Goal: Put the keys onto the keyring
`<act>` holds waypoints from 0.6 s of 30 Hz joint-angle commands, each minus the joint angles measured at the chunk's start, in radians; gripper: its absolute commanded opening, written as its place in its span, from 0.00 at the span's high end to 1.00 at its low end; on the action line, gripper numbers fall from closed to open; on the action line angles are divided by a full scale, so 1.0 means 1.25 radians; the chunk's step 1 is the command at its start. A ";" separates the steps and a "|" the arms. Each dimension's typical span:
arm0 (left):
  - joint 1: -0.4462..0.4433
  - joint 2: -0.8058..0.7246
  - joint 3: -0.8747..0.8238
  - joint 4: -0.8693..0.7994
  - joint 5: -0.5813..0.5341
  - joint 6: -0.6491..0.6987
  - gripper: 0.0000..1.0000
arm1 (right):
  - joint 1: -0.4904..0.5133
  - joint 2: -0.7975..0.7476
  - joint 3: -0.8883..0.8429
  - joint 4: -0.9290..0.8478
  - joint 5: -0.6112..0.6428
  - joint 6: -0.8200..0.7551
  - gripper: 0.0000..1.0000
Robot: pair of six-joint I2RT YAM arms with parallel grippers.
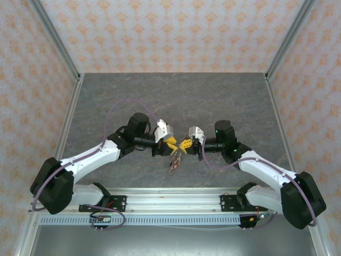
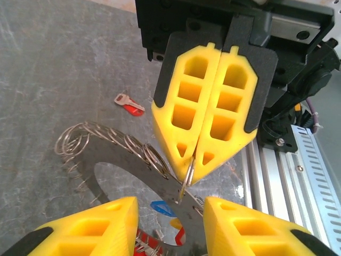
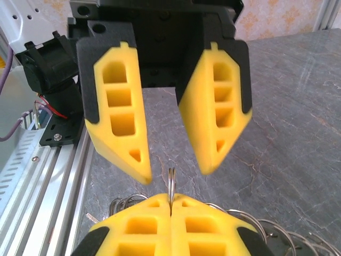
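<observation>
just left of the keyring (image 2: pixel 109 150), the left claw (image 3: pixel 175 169) stands with its fingers apart and grips nothing. my worry here is that if it closes from this spot it could catch the loose wire loops crowding the rim rather than the flat plate, or knock the plate and set it swinging.

at the keyring itself, the load seems to hang above the counter (image 2: pixel 48 64) from a single thin wire loop (image 3: pixel 171 181). a twist or a jolt could pull that loop out, and the whole bunch would likely drop.

just right of the keyring, the right claw (image 2: pixel 192 176) is pressed together, clamped on that loop at its very tips. it has little pad on so thin a wire, so a slip looks possible.

the keyring is a flat grey plate with a wide hole, its rim strung with many silver wire loops, some bunched and overlapping. a blue tag (image 2: pixel 162 208) and a red one sit at its near edge. one red-tagged key (image 2: pixel 129 104) lies on the counter beyond the keyring, well apart, not yet threaded on.
</observation>
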 commanded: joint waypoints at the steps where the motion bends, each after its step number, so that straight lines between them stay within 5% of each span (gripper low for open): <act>1: -0.002 0.020 0.038 -0.044 0.070 0.042 0.62 | 0.002 -0.024 0.031 0.060 -0.053 0.007 1.00; 6: -0.009 0.028 0.055 -0.053 0.058 0.049 0.69 | 0.001 -0.024 0.025 0.089 -0.056 0.028 1.00; 13: -0.030 0.006 0.059 -0.042 0.033 0.048 1.00 | 0.002 -0.025 0.025 0.084 -0.041 0.035 1.00; 18: -0.036 -0.042 0.039 -0.031 -0.063 0.037 1.00 | 0.002 -0.043 0.028 0.019 -0.004 0.001 0.97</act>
